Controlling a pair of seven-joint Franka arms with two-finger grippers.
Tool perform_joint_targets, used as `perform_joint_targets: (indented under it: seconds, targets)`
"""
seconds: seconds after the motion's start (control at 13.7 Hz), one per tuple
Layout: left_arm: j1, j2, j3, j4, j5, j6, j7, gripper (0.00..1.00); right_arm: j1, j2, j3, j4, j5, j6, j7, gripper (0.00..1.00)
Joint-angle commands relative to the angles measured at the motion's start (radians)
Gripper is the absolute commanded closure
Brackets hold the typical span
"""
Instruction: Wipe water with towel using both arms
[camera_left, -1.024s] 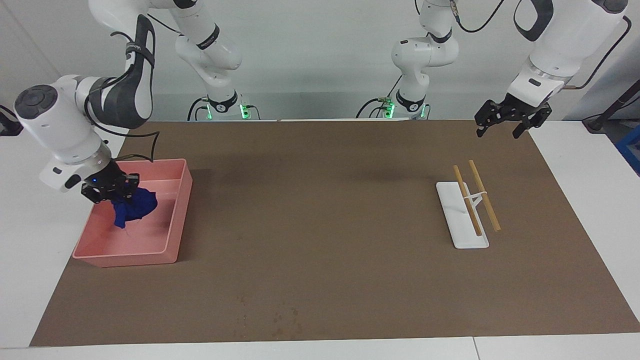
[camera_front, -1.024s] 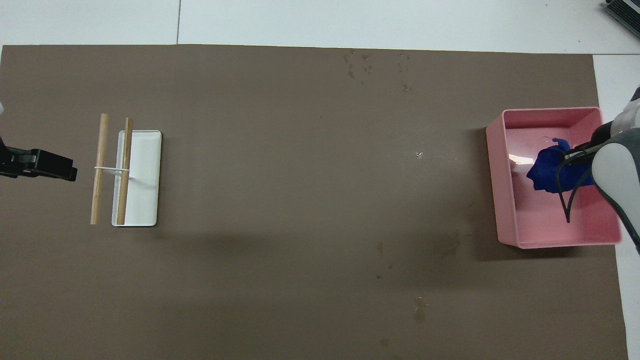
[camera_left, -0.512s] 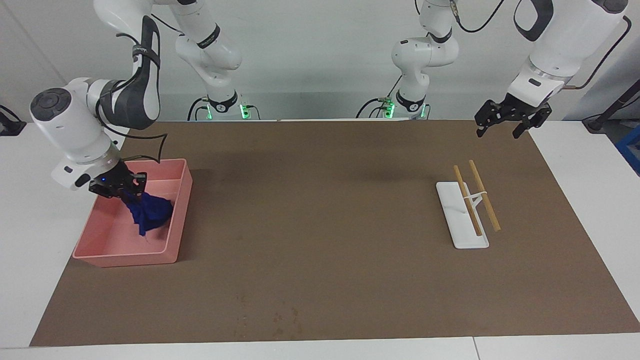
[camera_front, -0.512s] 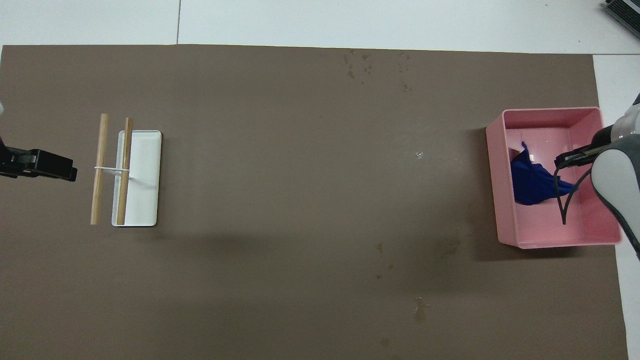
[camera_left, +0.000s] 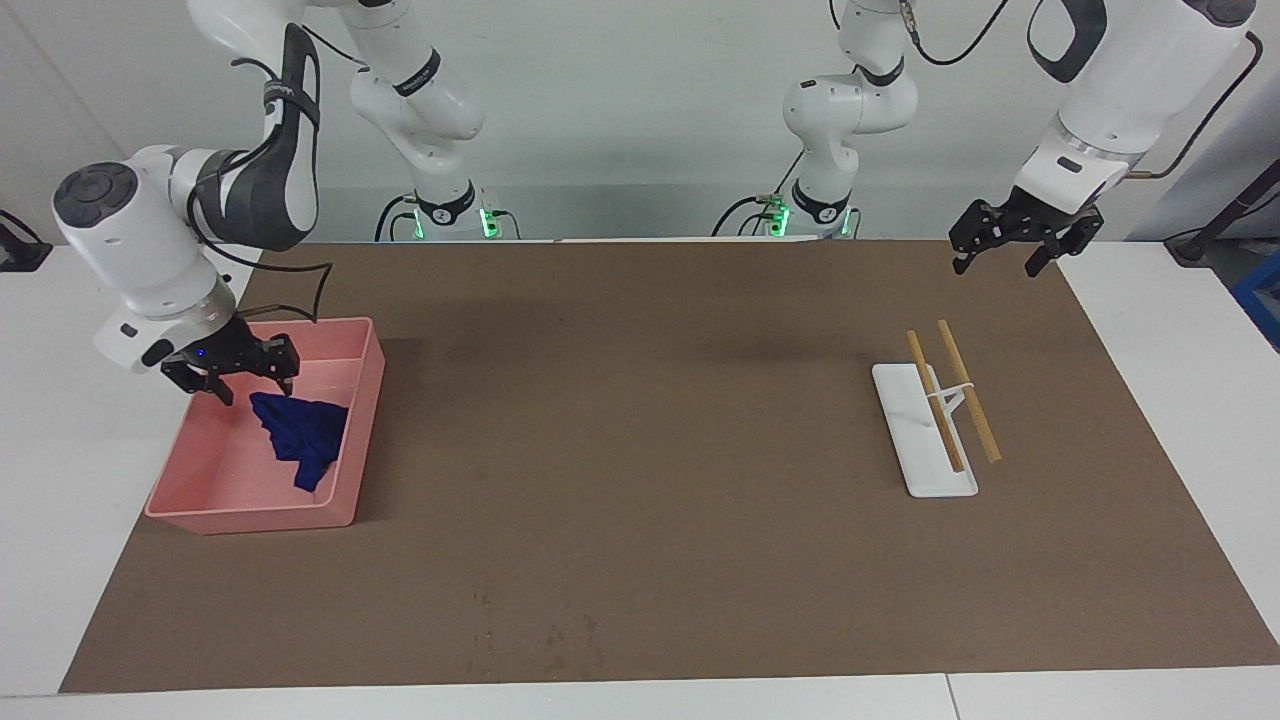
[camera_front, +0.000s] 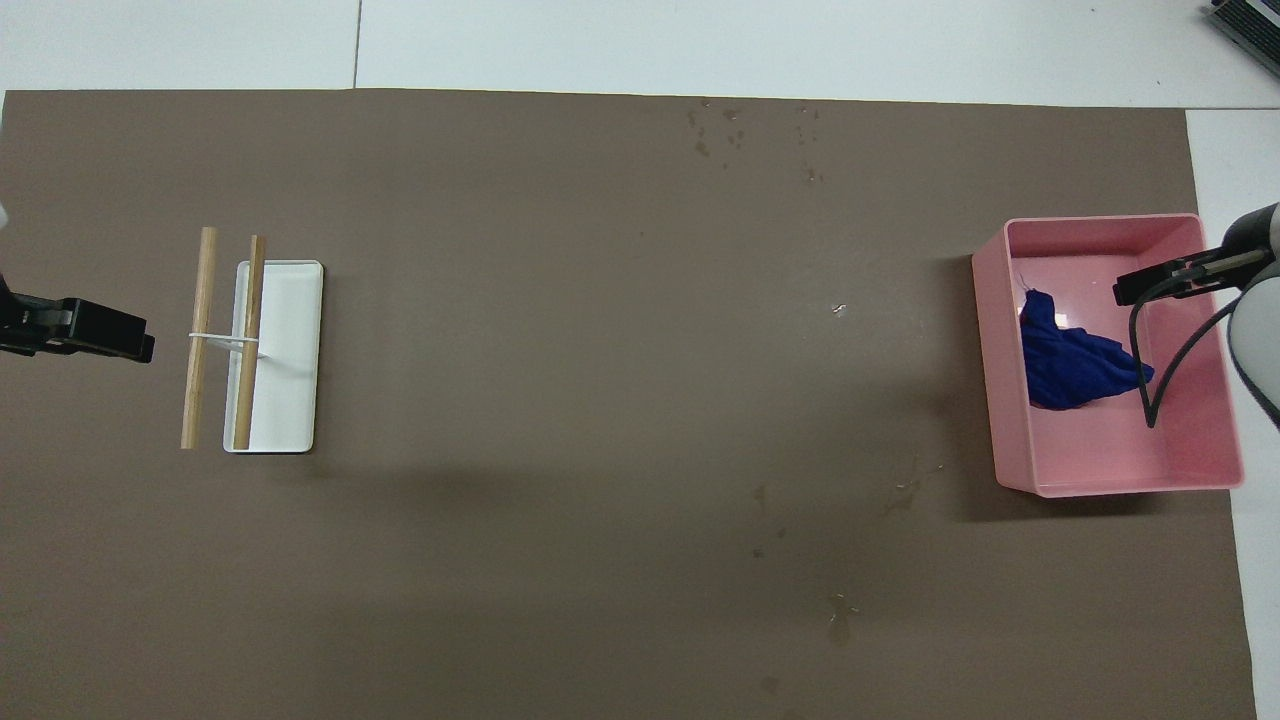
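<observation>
Blue and crumpled, the towel (camera_left: 300, 432) lies in the pink bin (camera_left: 352, 425) just below our right gripper (camera_left: 252, 388), which hangs over the bin with its fingers spread wide and nothing between them. Our left gripper (camera_left: 995, 262) waits in the air at the left arm's end of the brown mat (camera_left: 650, 420), fingers apart and empty, with the white tray (camera_left: 915, 470) and its wooden sticks (camera_left: 968, 390) below it.
</observation>
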Motion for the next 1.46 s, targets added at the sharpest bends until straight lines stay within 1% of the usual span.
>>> perform_joint_targets:
  seconds: [0.0, 0.15, 0.29, 0.37, 0.59, 0.66, 0.88, 1.02, 1.17, 1.24, 1.32, 1.39]
  targets:
    - [-0.010, -0.014, 0.007, -0.011, 0.001, -0.010, 0.010, 0.00, 0.000, 0.002, 0.041, 0.117, 0.006, -0.116, 0.041, 0.00]
    - [-0.010, -0.014, 0.007, -0.011, 0.001, -0.008, 0.010, 0.00, 0.000, -0.001, 0.054, 0.195, 0.010, -0.213, 0.081, 0.00]
    - [-0.010, -0.014, 0.007, -0.011, 0.001, -0.010, 0.010, 0.00, -0.014, -0.021, 0.061, 0.200, 0.092, -0.251, 0.094, 0.00]
    - [-0.010, -0.014, 0.007, -0.011, 0.001, -0.008, 0.010, 0.00, -0.013, -0.024, 0.061, 0.200, 0.095, -0.264, 0.092, 0.00]
    - [-0.010, -0.014, 0.007, -0.011, 0.001, -0.008, 0.010, 0.00, 0.001, -0.033, 0.077, 0.203, 0.079, -0.262, 0.097, 0.00]
    - [-0.010, -0.014, 0.007, -0.011, 0.001, -0.008, 0.010, 0.00, -0.002, -0.043, 0.081, 0.185, 0.077, -0.243, 0.101, 0.00]
    - [-0.010, -0.014, 0.007, -0.011, 0.001, -0.010, 0.010, 0.00, -0.006, -0.040, 0.076, 0.200, 0.045, -0.235, 0.101, 0.00]
    - [-0.010, -0.014, 0.007, -0.011, 0.001, -0.008, 0.010, 0.00, -0.005, -0.041, 0.064, 0.206, 0.040, -0.253, 0.101, 0.00]
    - [-0.010, -0.014, 0.007, -0.011, 0.001, -0.010, 0.010, 0.00, 0.001, -0.044, 0.061, 0.210, 0.039, -0.299, 0.100, 0.00]
    - [-0.010, -0.014, 0.007, -0.011, 0.001, -0.008, 0.010, 0.00, 0.036, -0.043, 0.055, 0.211, 0.025, -0.316, 0.101, 0.00]
    - [-0.010, -0.014, 0.007, -0.011, 0.001, -0.008, 0.010, 0.00, 0.090, -0.046, -0.002, 0.211, -0.004, -0.318, 0.101, 0.00]
    - [-0.010, -0.014, 0.007, -0.011, 0.001, -0.010, 0.010, 0.00, 0.171, -0.046, -0.081, 0.211, -0.003, -0.316, 0.100, 0.00]
